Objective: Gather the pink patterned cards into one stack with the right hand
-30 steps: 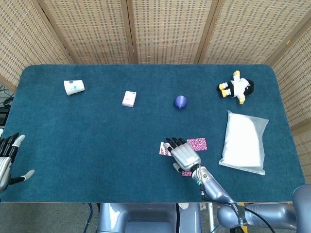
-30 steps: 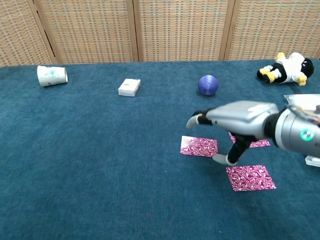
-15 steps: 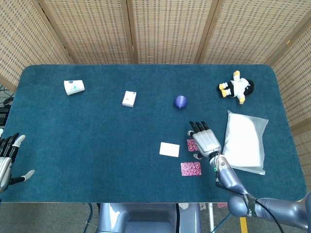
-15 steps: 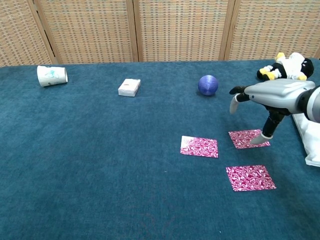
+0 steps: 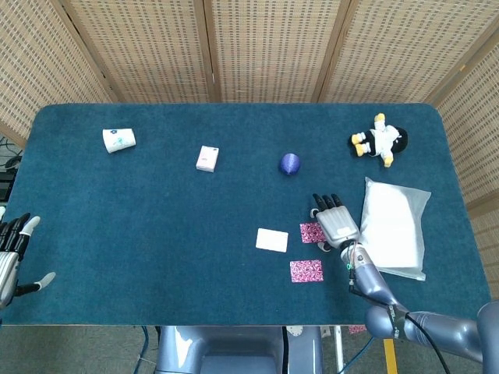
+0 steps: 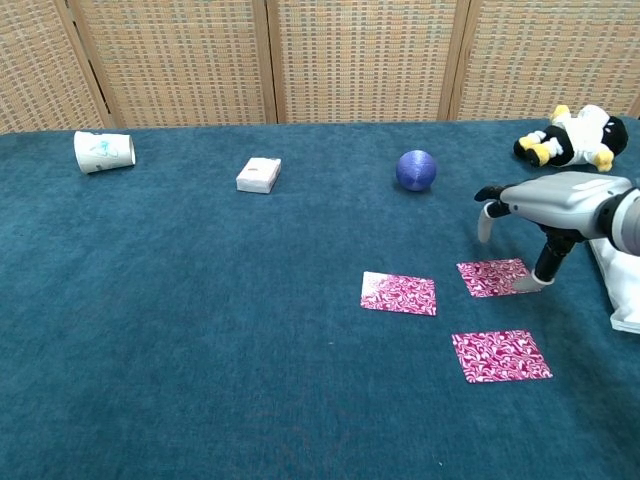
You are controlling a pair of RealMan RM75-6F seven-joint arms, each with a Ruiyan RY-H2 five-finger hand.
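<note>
right hand [image 6: 545,205] – fingers spread, nothing being gripped, thumb tip being rested at far card [image 6: 493,277] edge | paper cup [image 6: 103,151] being seen tipped over – contents unclear

The right hand [image 6: 545,205] hovers over the right edge of one card [image 6: 493,277]. A second card [image 6: 399,293] lies to its left, a third [image 6: 500,355] nearer the robot — all apart. The ball [image 6: 416,170] sits beyond, the bag [image 5: 392,226] just right.
</note>
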